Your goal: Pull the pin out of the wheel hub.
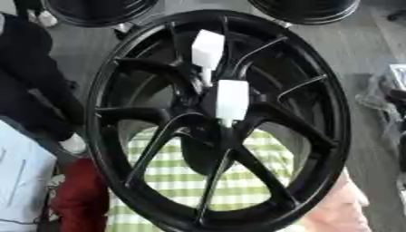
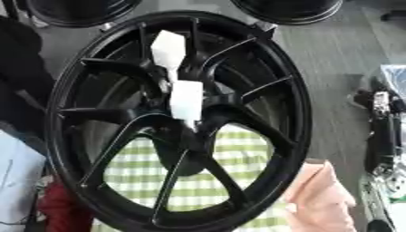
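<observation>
Two white pins (image 1: 231, 100) are seen in one black hub (image 1: 198, 102), long axes roughly vertical. No hand is seen.

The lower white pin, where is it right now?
The lower white pin sits at the middle of the black wheel hub, just below and right of the upper white pin.

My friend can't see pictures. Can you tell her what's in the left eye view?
A big black wheel hub fills the view, with two white block-shaped pieces sticking out near its centre. Through the spokes shows a green-and-white checked cloth. No robot hand is visible.
</observation>
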Controlling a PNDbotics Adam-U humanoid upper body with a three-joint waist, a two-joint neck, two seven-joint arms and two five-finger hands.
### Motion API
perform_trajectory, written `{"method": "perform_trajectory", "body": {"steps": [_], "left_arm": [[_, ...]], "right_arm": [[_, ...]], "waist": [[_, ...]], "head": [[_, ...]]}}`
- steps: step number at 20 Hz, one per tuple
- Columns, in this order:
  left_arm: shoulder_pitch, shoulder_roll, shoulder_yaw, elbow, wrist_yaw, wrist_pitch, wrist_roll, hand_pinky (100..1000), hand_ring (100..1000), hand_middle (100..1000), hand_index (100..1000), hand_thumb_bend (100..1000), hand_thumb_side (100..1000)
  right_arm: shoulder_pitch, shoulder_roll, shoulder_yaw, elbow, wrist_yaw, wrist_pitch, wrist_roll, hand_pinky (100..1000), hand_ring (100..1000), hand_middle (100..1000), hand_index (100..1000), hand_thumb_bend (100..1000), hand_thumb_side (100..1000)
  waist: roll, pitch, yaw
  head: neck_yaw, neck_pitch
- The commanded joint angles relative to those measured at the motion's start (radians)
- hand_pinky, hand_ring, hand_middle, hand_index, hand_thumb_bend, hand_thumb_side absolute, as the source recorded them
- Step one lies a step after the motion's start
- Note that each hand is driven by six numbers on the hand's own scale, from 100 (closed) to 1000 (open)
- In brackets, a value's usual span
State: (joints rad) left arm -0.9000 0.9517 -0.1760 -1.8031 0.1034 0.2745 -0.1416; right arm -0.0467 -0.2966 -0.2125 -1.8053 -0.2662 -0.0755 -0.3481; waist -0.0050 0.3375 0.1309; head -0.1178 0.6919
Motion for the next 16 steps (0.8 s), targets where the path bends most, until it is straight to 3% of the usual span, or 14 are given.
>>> {"method": "perform_trajectory", "body": {"steps": [1,5,9,16], "left_arm": [[-0.128,0.007,-0.084,0.09,-0.114,-0.006,-0.203,629,710,733,821,140,713],[-0.266,-0.063,-0.179,0.201,-0.256,-0.052,-0.445,666,722,743,830,156,749],[-0.362,-0.132,-0.25,0.258,-0.334,-0.107,-0.63,701,740,760,844,189,767],[-0.484,-0.27,-0.282,0.335,-0.383,-0.158,-0.756,734,780,792,868,222,730]], "right_arm": [[0.006,-0.031,0.001,-0.026,0.011,0.002,-0.001,1000,771,653,814,100,679],[0.014,-0.034,0.003,-0.028,0.016,0.003,-0.001,1000,770,652,813,100,681],[0.023,-0.036,0.005,-0.032,0.02,0.005,-0.004,1000,768,651,813,100,681],[0.024,-0.034,0.016,-0.03,0.019,0.01,0.003,1000,767,650,812,100,683]], "waist": [[0.002,-0.027,-0.004],[0.002,-0.027,-0.006],[0.0,-0.029,-0.003],[-0.009,-0.035,-0.004]], "head": [[-0.005,-0.002],[-0.01,0.0],[-0.018,0.006],[-0.019,0.003]]}}
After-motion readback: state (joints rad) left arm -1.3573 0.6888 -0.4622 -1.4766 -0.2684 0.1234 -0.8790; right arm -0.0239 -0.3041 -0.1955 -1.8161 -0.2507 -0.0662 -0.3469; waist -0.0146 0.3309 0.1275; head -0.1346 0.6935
